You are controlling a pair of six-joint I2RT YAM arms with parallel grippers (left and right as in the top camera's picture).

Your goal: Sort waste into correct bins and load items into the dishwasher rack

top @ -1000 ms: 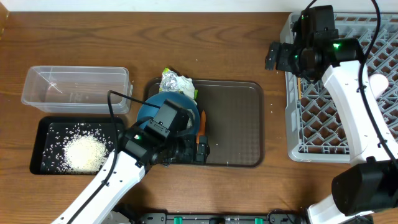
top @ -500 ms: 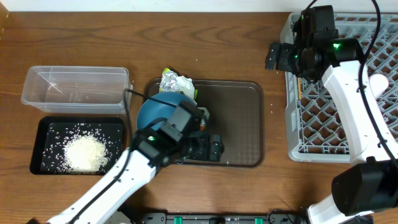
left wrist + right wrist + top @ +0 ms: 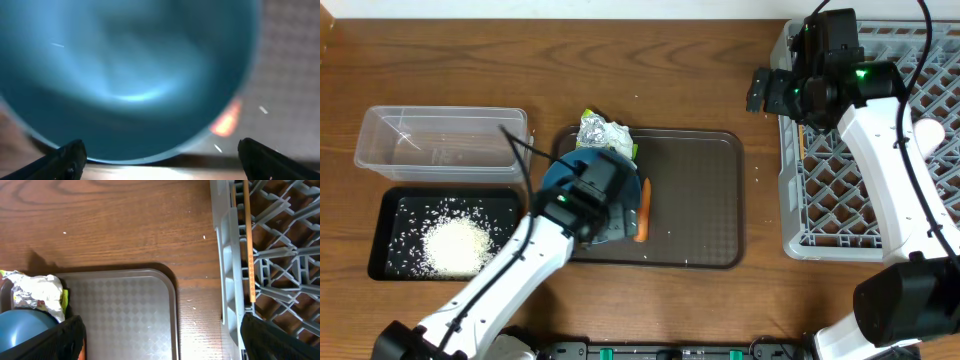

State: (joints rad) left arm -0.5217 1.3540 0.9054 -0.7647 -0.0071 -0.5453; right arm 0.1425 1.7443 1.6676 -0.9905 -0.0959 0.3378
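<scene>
The large dark blue bowl (image 3: 125,75) fills the left wrist view, blurred and very close. My left gripper (image 3: 162,167) stands open just off its near rim, nothing between the fingers. From overhead the left arm covers most of the bowl (image 3: 558,172) on the brown tray (image 3: 695,200). The orange carrot (image 3: 641,212) lies beside the bowl, and the foil wrapper (image 3: 603,132) sits at the tray's back edge. Rice (image 3: 455,245) is heaped in the black tray (image 3: 390,205); the clear tub (image 3: 440,140) is behind it. My right gripper (image 3: 761,90) hangs open beside the dishwasher rack (image 3: 880,190), where a chopstick (image 3: 247,240) lies.
A few rice grains are scattered on the brown tray (image 3: 125,310) and on the wooden table between the tray and the rack. The right arm's white links cross over the rack. Both bins sit at the far left of the table.
My left arm has swung back from the tray's front edge and now sits over the blue bowl, leaving the carrot in plain view. The right arm has not moved.
</scene>
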